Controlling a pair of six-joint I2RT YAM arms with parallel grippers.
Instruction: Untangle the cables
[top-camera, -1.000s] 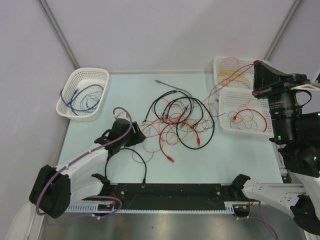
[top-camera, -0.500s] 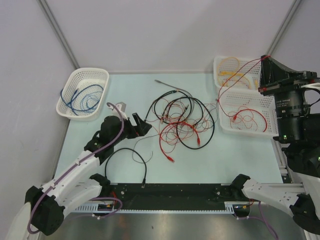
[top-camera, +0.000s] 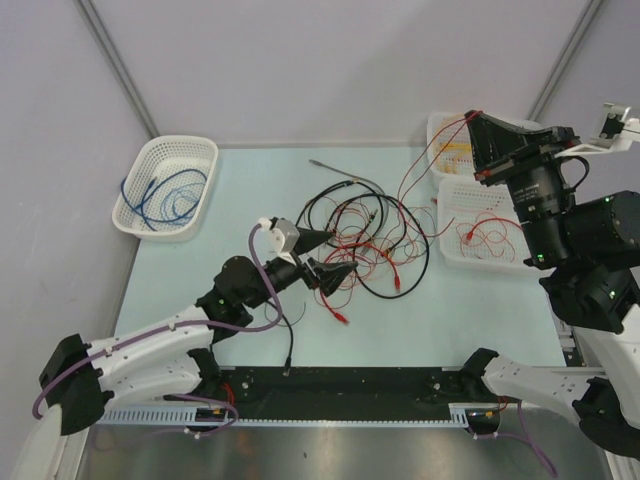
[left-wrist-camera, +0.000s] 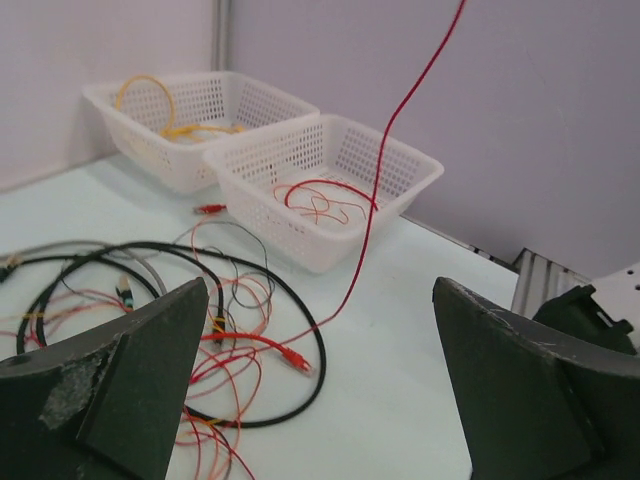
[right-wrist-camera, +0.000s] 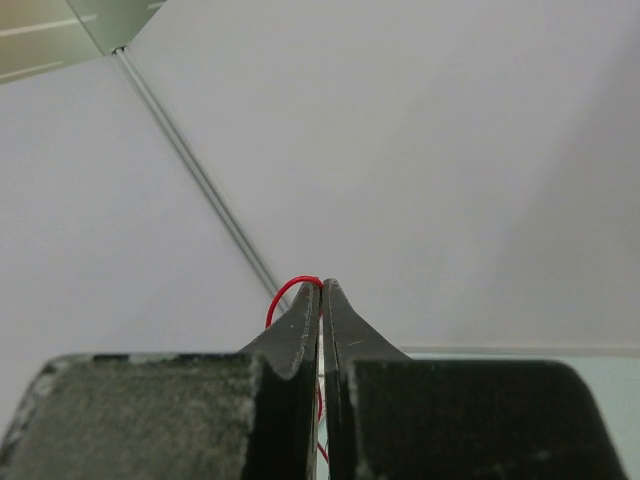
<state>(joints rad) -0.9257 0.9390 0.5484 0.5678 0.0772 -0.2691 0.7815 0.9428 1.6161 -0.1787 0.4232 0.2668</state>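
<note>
A tangle of thin red, orange and black cables (top-camera: 362, 245) lies in the middle of the table; the left wrist view shows it too (left-wrist-camera: 200, 330). My right gripper (top-camera: 472, 117) is shut on a thin red cable (right-wrist-camera: 285, 296), held high above the back right baskets. The red cable (top-camera: 412, 170) runs down from it to the tangle and shows in the left wrist view (left-wrist-camera: 385, 180). My left gripper (top-camera: 335, 253) is open and empty, well above the left side of the tangle. A separate black cable (top-camera: 288, 335) lies near the front.
A white basket (top-camera: 165, 185) with a blue cable stands at the back left. Two white baskets stand at the back right: one (top-camera: 448, 140) holds a yellow cable, the other (top-camera: 490, 225) a red cable. A black rail (top-camera: 340, 385) runs along the front edge.
My left arm has swung right, its gripper now over the left side of the tangle. My right gripper has moved left, still holding the red cable up.
</note>
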